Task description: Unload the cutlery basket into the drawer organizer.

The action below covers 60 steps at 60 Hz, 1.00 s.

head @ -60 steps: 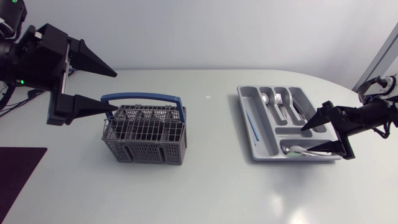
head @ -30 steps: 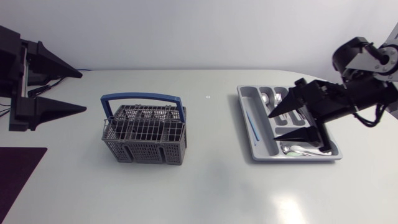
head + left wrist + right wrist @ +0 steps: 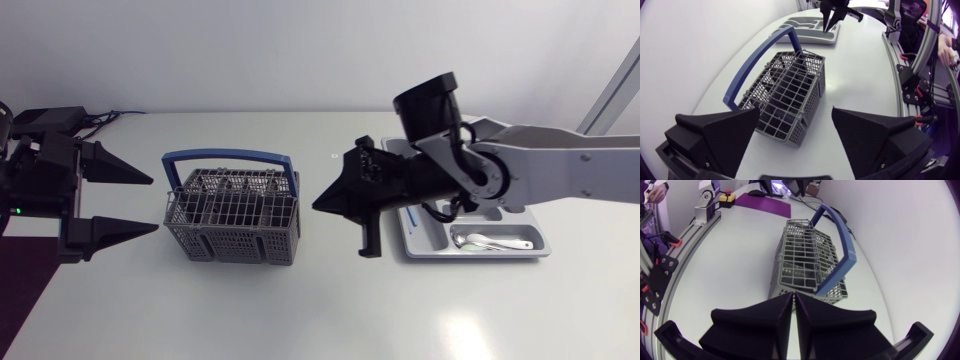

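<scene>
The grey wire cutlery basket with a blue handle stands left of the table's middle; no cutlery shows above its rim. My left gripper is open just left of it, and the basket lies ahead of its fingers. My right gripper is shut and empty, its tip a short way right of the basket, pointing at it. The grey drawer organizer lies at the right, partly hidden by my right arm. Spoons rest in its near compartment.
A dark purple mat lies at the table's near left corner. The white table between the basket and the organizer is bare except for my right arm above it.
My right arm swung left from the organizer to the basket, and its gripper went from open to shut. My left gripper drew back left, then settled lower beside the basket.
</scene>
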Tool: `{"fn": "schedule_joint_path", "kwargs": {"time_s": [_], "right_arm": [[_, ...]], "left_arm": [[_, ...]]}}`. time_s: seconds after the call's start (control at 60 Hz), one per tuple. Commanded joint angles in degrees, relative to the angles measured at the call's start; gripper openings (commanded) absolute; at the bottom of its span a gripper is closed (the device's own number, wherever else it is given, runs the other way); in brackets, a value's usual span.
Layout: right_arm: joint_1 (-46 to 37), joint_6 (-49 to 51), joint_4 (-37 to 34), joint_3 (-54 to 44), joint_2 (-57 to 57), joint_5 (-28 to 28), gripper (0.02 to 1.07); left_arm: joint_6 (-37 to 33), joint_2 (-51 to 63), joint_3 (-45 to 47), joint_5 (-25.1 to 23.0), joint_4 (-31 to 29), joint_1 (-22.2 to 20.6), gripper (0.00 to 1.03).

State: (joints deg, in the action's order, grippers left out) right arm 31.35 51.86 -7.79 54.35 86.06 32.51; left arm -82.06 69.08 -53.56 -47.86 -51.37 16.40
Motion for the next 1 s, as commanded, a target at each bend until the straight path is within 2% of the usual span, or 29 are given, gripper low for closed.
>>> {"fn": "schedule_joint_path", "kwargs": {"time_s": [0.0,0.05,0.117,0.217,0.4,0.983], "right_arm": [[2.84,-5.36,4.28,-0.91,3.32,-1.93,0.07],[4.07,-6.42,6.74,-0.65,4.82,-2.72,0.07],[5.38,-7.21,9.37,-0.56,6.58,-4.30,0.07],[6.53,-7.65,14.74,-0.82,9.30,-7.02,0.07],[6.88,-8.61,16.76,0.14,11.67,-7.90,0.07],[7.14,-8.35,15.79,1.11,14.13,-9.05,0.07]], "left_arm": [[1.29,0.79,3.73,-1.80,3.03,0.38,0.99],[1.55,0.35,6.10,-2.15,6.46,0.12,0.99],[3.93,1.94,7.15,-2.15,10.15,-0.50,0.91],[4.02,5.45,7.15,-2.42,10.59,-2.25,0.85],[4.54,8.53,6.80,-2.77,11.56,-4.27,0.67],[4.98,15.47,6.01,-2.51,12.97,-5.77,0.65]]}}
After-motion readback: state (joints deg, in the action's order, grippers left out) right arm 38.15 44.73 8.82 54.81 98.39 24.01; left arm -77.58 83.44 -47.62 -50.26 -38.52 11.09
